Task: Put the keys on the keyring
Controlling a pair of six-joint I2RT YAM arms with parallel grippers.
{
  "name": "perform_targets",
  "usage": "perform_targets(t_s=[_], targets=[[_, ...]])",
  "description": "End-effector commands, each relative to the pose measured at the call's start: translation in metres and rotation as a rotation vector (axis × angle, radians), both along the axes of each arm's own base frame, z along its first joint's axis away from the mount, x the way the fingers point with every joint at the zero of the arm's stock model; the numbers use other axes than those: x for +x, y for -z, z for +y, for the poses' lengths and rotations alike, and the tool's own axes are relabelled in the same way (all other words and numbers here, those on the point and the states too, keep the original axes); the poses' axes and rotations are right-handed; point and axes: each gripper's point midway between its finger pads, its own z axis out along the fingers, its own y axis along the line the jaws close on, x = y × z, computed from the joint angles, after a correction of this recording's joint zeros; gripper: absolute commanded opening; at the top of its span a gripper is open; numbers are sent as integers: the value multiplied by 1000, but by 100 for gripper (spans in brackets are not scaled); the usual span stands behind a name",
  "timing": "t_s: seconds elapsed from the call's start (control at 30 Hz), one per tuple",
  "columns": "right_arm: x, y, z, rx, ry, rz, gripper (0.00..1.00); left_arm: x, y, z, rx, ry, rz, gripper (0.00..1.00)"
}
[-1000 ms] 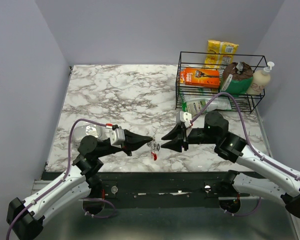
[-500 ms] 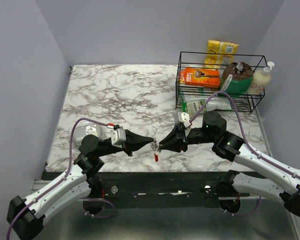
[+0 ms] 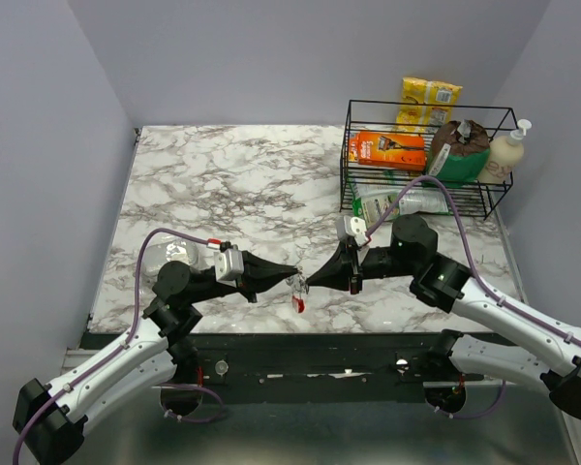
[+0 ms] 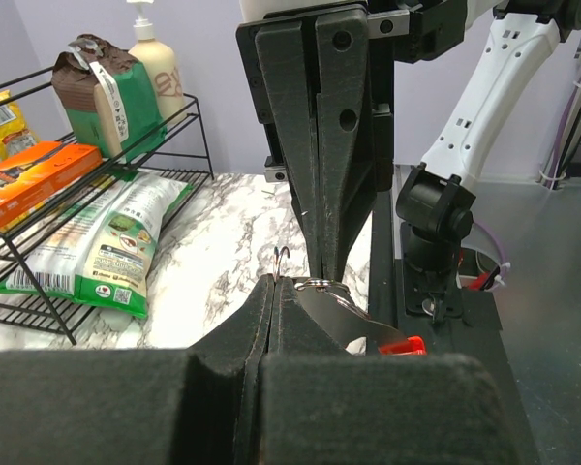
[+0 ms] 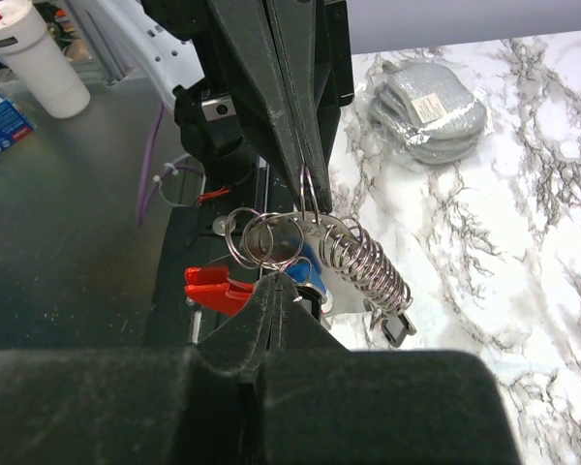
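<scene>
The bunch (image 3: 297, 287) hangs between my two gripper tips, just above the marble table's (image 3: 232, 184) front edge. My left gripper (image 3: 292, 273) is shut on a thin wire ring (image 4: 281, 258) of the bunch; a silvery key blade (image 4: 344, 318) and the red keyring (image 4: 405, 345) show past its tips. My right gripper (image 3: 311, 283) is shut on another wire ring (image 5: 261, 238). The right wrist view shows a blue key head (image 5: 311, 270), a wire coil (image 5: 370, 267) and the red keyring (image 5: 213, 289). The left fingers (image 5: 271, 87) come in from the left.
A black wire basket (image 3: 421, 160) at the back right holds an orange box, a green bag and a white pouch. A soap bottle (image 3: 508, 150) and yellow packets (image 3: 428, 97) stand by it. A grey pouch (image 3: 169, 254) lies by the left arm.
My right gripper has shut on a wire ring. The left gripper has held its place with the bunch.
</scene>
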Motion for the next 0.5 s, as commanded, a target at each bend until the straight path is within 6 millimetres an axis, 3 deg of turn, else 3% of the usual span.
perform_targets(t_s=[0.0, 0.47], targets=[[4, -5, 1, 18, 14, -20, 1, -7, -24, 2, -50, 19, -63, 0], [11, -20, -4, 51, 75, -78, 0, -11, -15, 1, -22, 47, -49, 0]])
